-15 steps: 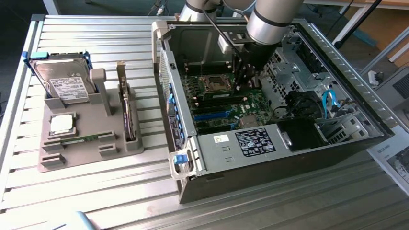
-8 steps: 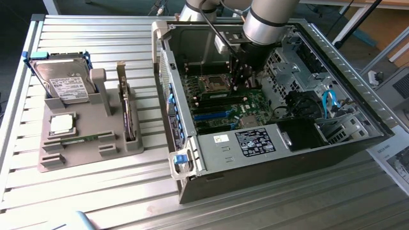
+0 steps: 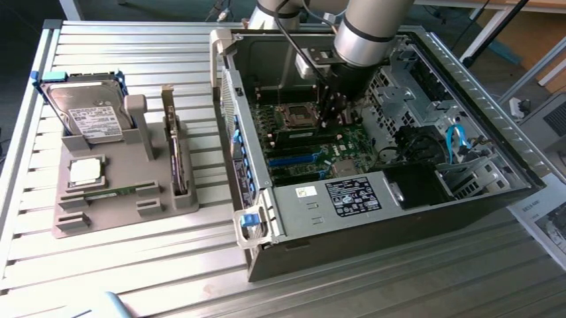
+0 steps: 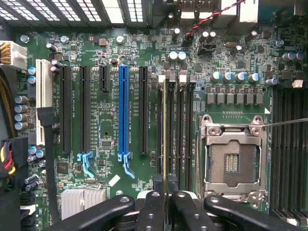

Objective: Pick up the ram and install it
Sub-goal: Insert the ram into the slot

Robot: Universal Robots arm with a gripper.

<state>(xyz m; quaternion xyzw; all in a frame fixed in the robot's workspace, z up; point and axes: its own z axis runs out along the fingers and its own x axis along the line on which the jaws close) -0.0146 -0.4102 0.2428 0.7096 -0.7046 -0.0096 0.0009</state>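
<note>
From the exterior view, I have the arm reaching down into the open computer case [image 3: 292, 218], which lies on the slatted table [image 3: 398, 285]. The gripper [image 3: 335, 109] is low over the motherboard [image 3: 349, 146], towards the case's far wall. Beside the case, towards the exterior view's left, the grey tray [image 3: 106, 215] carries the hard drive [image 3: 89, 112] at its far corner and the processor chip [image 3: 86, 172] closer to its near edge.

On the wrist view, my gripper [image 4: 165, 185] is pinched narrow on the ram [image 4: 164, 125]. I see the ram edge-on, running along the black memory slots [image 4: 179, 130], between the blue slot [image 4: 123, 113] and the open processor socket [image 4: 233, 161]. I cannot tell whether it is seated.
</note>
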